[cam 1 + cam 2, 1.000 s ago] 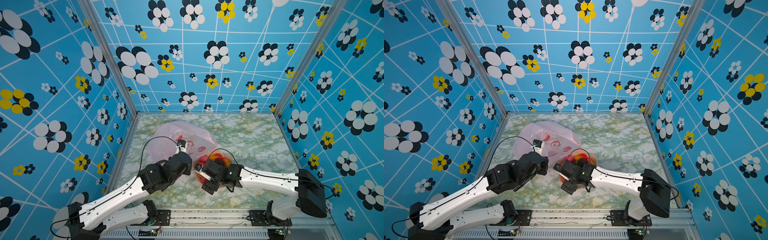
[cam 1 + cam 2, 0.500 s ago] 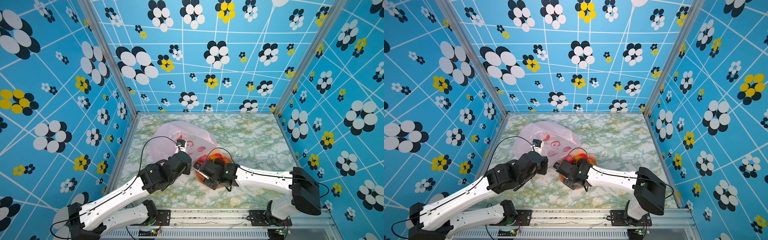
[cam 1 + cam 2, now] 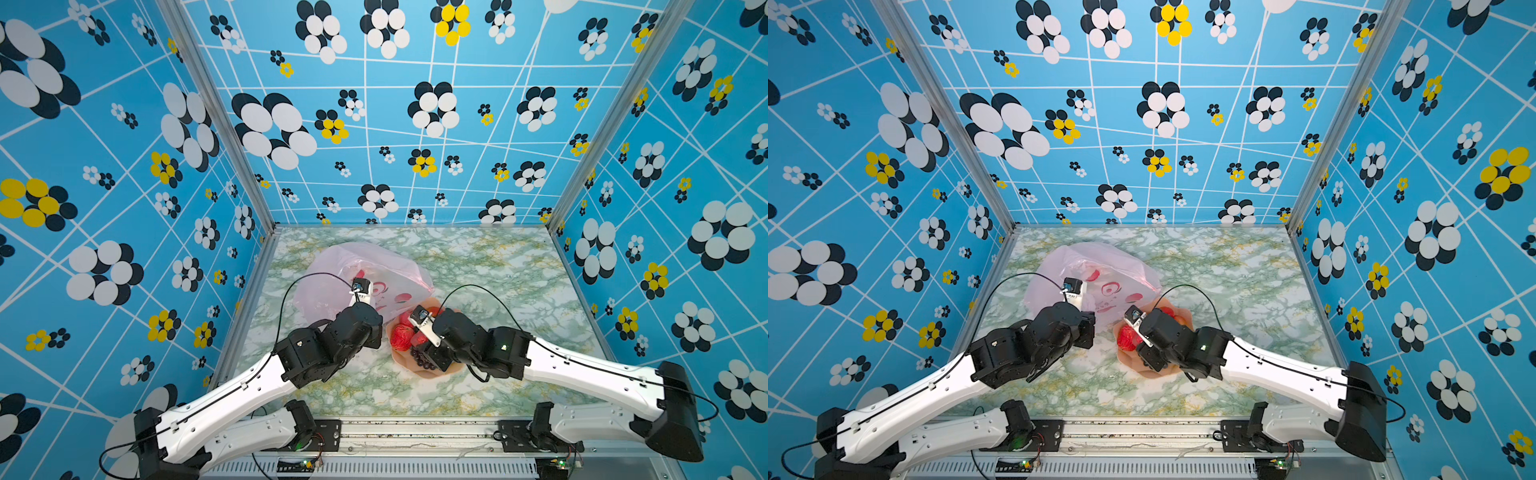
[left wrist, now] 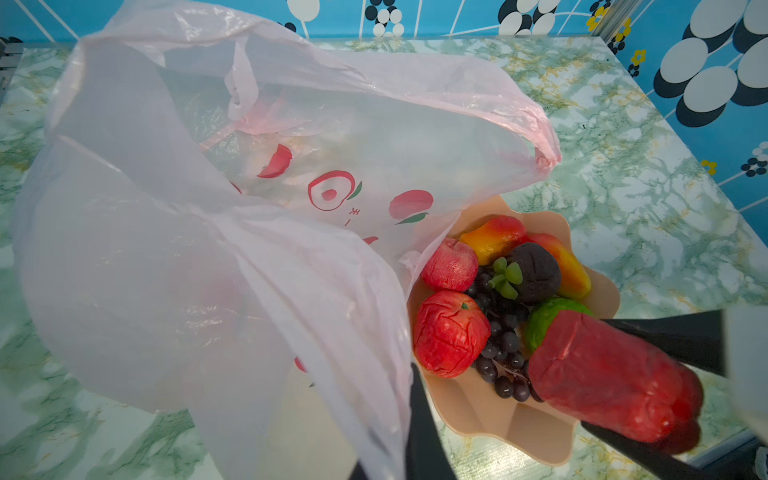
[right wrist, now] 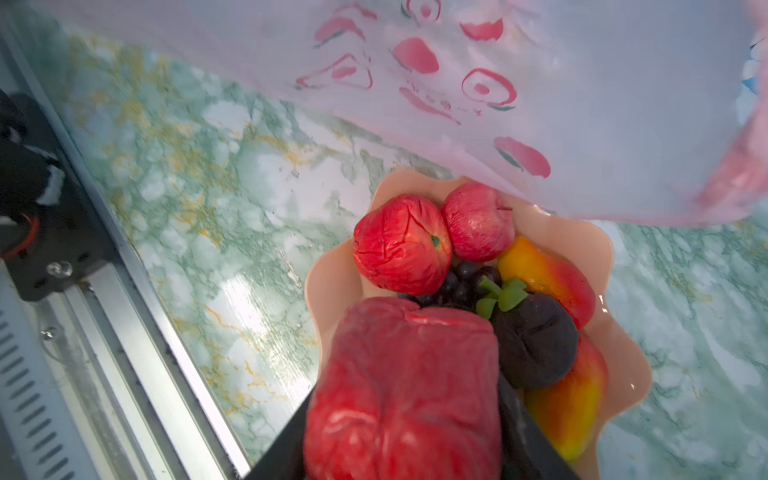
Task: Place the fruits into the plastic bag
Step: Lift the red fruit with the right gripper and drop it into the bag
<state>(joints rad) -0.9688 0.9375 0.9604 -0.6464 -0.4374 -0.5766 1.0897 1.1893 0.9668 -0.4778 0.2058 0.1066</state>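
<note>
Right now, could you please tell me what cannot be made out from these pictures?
Inside the thin translucent pale-pink plastic bag: left wrist view, crumpled film blurs any contents.
Left gripper: fingertips partly under bag film there, under its wrist in both top views.
Round green toy fruit: left wrist view, mostly behind the long bumpy red toy fruit in the right gripper.
Peach scalloped bowl: both top views, right arm covers most.

Bright, even light fills both top views; shadows on the green-veined marble-patterned tabletop [image 3: 478,266] are faint. Lines on the blue flower-patterned walls [image 3: 124,166] bow toward the edges. In the right wrist view a white glare patch lies on the tabletop, and the wrinkled red toy fruit [image 5: 403,395] near the lens and the translucent pale-pink plastic bag [image 5: 582,104] are blurred.
</note>
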